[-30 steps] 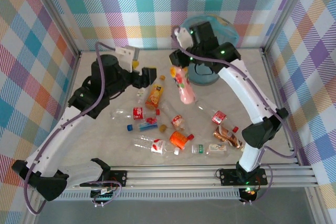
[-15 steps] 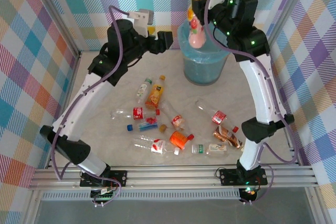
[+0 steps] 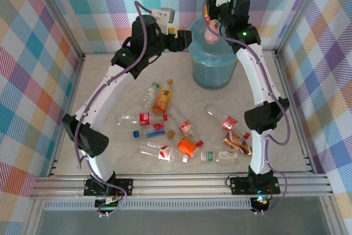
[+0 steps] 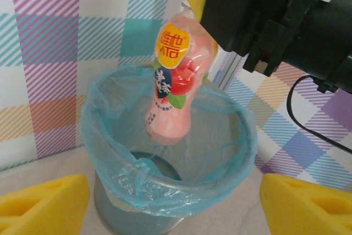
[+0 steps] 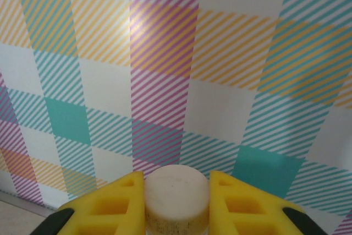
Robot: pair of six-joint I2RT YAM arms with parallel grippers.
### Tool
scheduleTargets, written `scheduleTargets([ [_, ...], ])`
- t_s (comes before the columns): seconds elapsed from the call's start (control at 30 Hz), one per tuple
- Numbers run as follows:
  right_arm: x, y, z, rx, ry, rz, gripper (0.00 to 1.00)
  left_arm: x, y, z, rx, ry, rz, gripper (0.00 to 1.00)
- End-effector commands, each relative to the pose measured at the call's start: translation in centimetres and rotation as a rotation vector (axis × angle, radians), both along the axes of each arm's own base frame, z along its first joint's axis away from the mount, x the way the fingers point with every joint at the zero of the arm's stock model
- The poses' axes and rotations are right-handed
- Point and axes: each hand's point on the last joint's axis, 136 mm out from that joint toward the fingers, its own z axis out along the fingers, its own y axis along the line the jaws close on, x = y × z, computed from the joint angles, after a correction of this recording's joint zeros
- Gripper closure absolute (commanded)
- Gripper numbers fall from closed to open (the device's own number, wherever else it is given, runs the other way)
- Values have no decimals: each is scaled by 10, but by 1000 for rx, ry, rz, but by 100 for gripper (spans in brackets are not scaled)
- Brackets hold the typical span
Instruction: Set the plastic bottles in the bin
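Your right gripper clamps the pink bottle by its cap over the bin; centre it, then let go. Your left gripper gapes wide.

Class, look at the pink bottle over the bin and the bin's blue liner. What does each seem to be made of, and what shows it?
Pink bottle: likely smooth, glossy plastic; its pink body looks translucent under a printed label. Liner: thin translucent plastic film; it wrinkles and folds over the bin rim.

Both arms were raised, reaching far. Left gripper fingers spread wide; right gripper pinched pink bottle at its cap.
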Motion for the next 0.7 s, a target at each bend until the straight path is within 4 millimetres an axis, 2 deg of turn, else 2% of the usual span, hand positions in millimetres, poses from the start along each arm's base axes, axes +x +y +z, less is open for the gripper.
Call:
scheduleTargets([
  [0.0, 4, 4, 8, 46, -53, -21, 87, -3, -4, 12, -16, -18, -17, 19],
  [0.4, 24, 15, -84, 53, 74, -22, 85, 2, -2, -19, 42, 31, 4, 18],
  [0.53, 30, 18, -108, 42, 119, -12, 77, 2, -2, -27, 58, 44, 7, 18],
  [0.67, 30, 20, -113, 50, 140, -7, 56, 2, 0, -30, 67, 48, 11, 17],
])
